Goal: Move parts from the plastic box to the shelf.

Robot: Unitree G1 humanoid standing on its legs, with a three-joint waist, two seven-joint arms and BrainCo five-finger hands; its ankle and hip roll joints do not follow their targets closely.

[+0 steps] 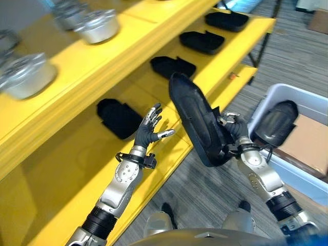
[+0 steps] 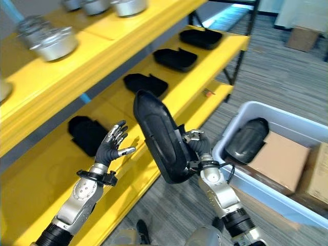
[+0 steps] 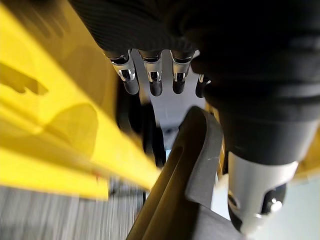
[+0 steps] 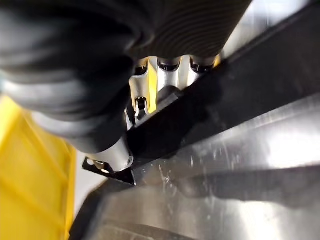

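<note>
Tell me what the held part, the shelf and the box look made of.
Part in the right hand: likely moulded black plastic, with a glossy, scratched shell and a thin raised rim. Shelf: probably painted metal, from its glossy yellow coat and thin flat edges. Box: pale grey plastic, slightly glossy, with a rounded moulded lip.

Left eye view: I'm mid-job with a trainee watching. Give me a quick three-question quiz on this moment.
1. True or false: the right hand is shut on the long black part.
2. The left hand is: A) open, holding nothing; B) curled round a part; C) inside the plastic box.
3. Fill in: another black part lies in the grey ____.

Key
1. True; its fingers curl round the part's edge, holding it tilted beside the yellow shelf.
2. A; fingers spread in front of the shelf.
3. plastic box.
</note>
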